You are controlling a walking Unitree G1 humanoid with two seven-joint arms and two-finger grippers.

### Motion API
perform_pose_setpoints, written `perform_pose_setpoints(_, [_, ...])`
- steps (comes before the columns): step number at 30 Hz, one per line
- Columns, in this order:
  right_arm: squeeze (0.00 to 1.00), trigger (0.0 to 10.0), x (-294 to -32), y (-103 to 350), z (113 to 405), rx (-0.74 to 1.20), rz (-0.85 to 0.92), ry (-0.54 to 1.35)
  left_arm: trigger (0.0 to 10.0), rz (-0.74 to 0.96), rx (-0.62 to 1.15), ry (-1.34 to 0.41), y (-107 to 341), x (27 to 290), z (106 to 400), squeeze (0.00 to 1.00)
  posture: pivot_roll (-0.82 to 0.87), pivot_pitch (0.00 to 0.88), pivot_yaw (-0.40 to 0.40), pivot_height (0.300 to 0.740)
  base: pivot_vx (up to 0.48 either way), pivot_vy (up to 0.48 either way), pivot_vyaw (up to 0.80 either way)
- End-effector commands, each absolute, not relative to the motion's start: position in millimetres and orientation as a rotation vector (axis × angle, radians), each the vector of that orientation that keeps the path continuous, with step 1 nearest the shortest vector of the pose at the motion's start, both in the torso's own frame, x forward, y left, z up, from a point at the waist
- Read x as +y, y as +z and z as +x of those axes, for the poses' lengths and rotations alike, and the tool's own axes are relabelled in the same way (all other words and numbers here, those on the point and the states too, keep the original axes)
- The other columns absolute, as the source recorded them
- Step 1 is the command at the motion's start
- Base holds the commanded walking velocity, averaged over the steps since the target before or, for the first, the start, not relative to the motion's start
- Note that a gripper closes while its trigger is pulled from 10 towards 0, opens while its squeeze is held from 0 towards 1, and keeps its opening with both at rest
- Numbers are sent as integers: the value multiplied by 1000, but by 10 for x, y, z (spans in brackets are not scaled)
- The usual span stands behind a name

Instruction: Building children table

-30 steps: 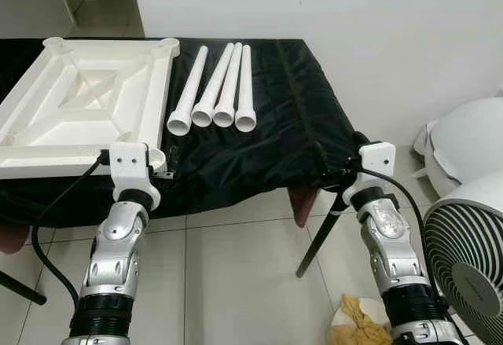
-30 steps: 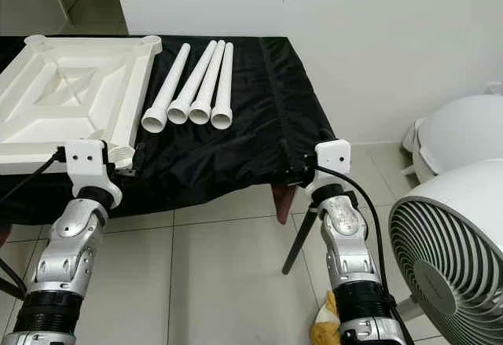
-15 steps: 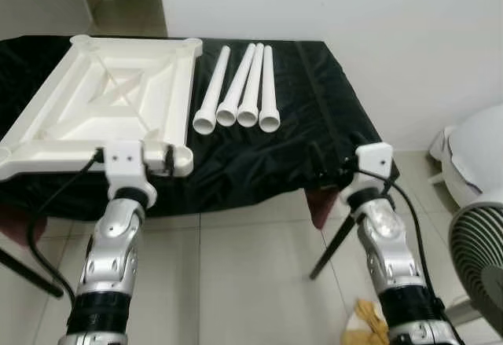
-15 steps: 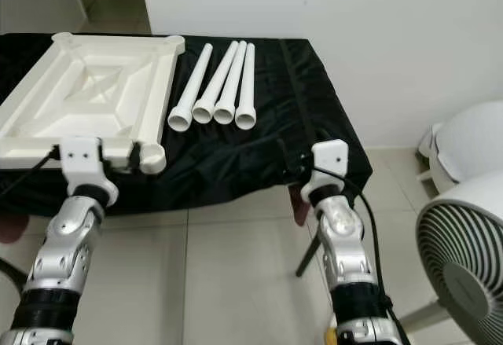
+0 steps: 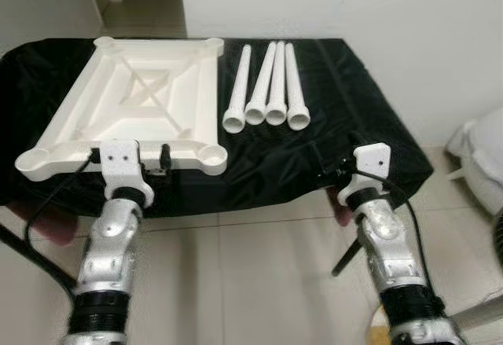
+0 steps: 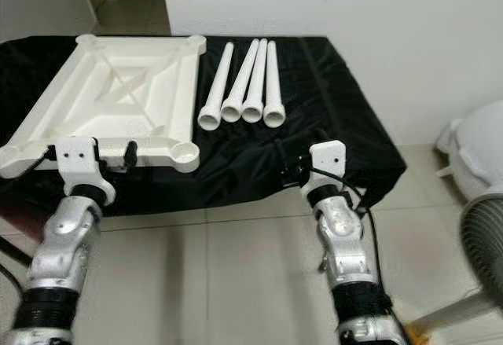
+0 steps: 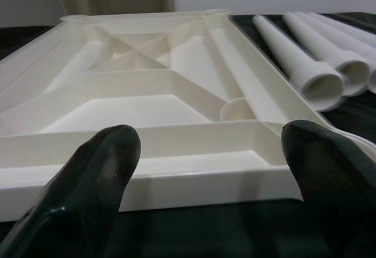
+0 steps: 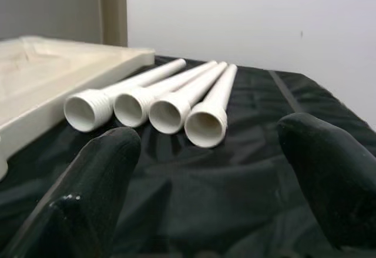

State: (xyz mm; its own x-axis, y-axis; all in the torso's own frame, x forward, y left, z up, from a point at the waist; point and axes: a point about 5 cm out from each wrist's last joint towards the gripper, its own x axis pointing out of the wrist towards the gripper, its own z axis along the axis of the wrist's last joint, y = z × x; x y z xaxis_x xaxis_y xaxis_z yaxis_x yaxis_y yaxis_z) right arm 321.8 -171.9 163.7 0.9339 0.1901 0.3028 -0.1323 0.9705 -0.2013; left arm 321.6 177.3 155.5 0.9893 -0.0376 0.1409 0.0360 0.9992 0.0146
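Both your left gripper (image 7: pixel 205 170) and right gripper (image 8: pixel 205 170) hung spread apart, empty, lower frame; four legs (image 5: pixel 267 89) lay unfitted beside the upturned tabletop (image 5: pixel 145 97).

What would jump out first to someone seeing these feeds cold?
A large white square plastic tabletop lies underside up on the left of the black-draped table, with four white plastic tube legs lined up side by side just to its right. The left end effector is open at the tabletop's near edge, and the right end effector is open, facing the legs' open ends.
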Motion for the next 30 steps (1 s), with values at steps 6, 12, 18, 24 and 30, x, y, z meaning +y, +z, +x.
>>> perform_pose_setpoints(6, [0,10000,-1684,1644,3225,-332,-173,174,10000,6,-131,-19,1534,1835,3224,0,-3,45,15,740,0,282,0])
perform_pose_setpoints(12, [0,10000,-1677,1662,3243,-338,-166,169,10000,33,-148,-17,1557,1830,3237,0,-5,44,14,740,0,92,0])
perform_pose_setpoints(18, [0,10000,-1669,1671,3259,-341,-154,157,10000,80,-177,-46,1623,1780,3260,0,-6,45,9,740,0,0,0])
perform_pose_setpoints(24, [0,10000,-1735,1700,3276,-345,-137,109,10000,102,-182,-92,1669,1708,3260,0,-12,45,8,740,0,0,0])
perform_pose_setpoints(30, [0,10000,-1756,1710,3273,-350,-135,94,10000,108,-185,-96,1671,1694,3260,0,-15,47,9,740,0,0,0])
